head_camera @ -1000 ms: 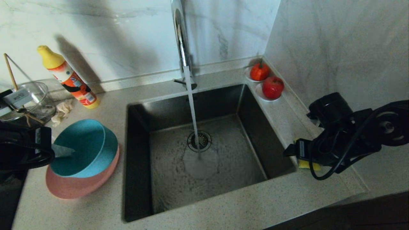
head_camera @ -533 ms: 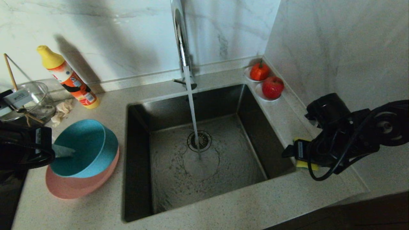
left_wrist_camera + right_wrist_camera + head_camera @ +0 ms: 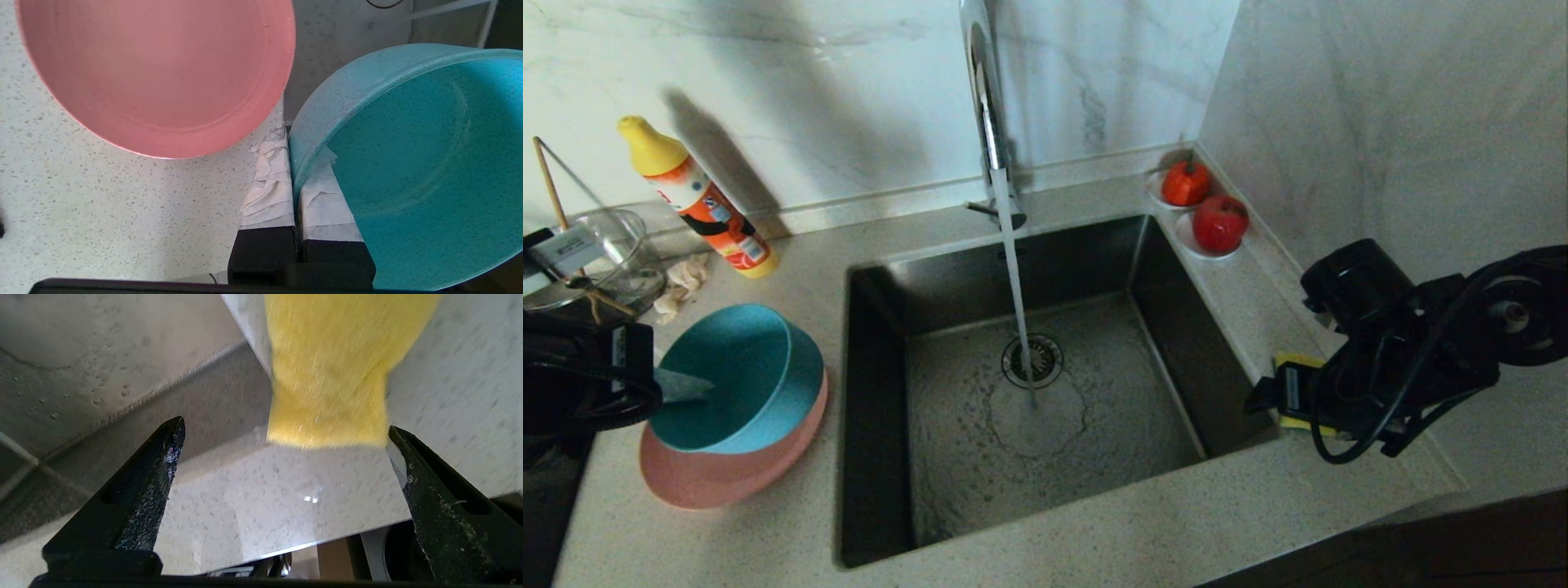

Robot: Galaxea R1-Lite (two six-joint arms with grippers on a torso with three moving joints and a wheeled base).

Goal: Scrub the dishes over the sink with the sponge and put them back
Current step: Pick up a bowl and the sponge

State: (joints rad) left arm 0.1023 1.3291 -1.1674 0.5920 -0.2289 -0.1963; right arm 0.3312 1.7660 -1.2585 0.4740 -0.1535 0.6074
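The left hand (image 3: 295, 179) is clamped on the rim of the round matte teal bowl (image 3: 737, 377), tilted over the wide pink plate (image 3: 715, 478) on the speckled tabletop (image 3: 1094, 539). Water runs from the tall chrome tap (image 3: 984, 98) into the square dark steel sink (image 3: 1045, 384). At right, the right hand (image 3: 282, 435), fingers spread apart, hovers at the rectangular yellow foam sponge (image 3: 331, 375) beside the basin.
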